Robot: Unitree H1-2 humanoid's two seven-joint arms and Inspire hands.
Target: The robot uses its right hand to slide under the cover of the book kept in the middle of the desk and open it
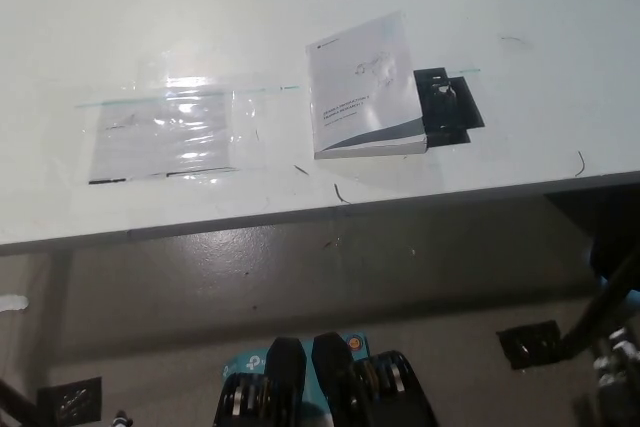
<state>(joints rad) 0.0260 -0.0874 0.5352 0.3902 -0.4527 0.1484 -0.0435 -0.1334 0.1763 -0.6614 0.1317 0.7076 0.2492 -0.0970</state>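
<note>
Showing the black right hand (607,379) low in the bottom right corner, hanging below the near edge of the surface (300,7) and well apart from anything on it. Too blurred and cropped for telling whether clenched or released; grasping nothing visible. Showing only a dark bit in the bottom left corner, the left hand (10,302), resting below the surface, state not readable either.

Moving outward and up: lying closed and flat near the middle of the surface, a white-covered book (362,82), turned a little askew, with its page block facing the near edge. Touching its right side, a flat black piece (450,107), partly tucked against the book. Well apart to the left, lying flat, a clear plastic sleeve (165,132).

Judging the risks: coming in from the right, likely catching the black piece first and shoving it. Pressing sideways on the thin cover instead of slipping beneath, probably sliding the whole book across the smooth surface. Digging too deep, possibly lifting pages along with the cover.
</note>
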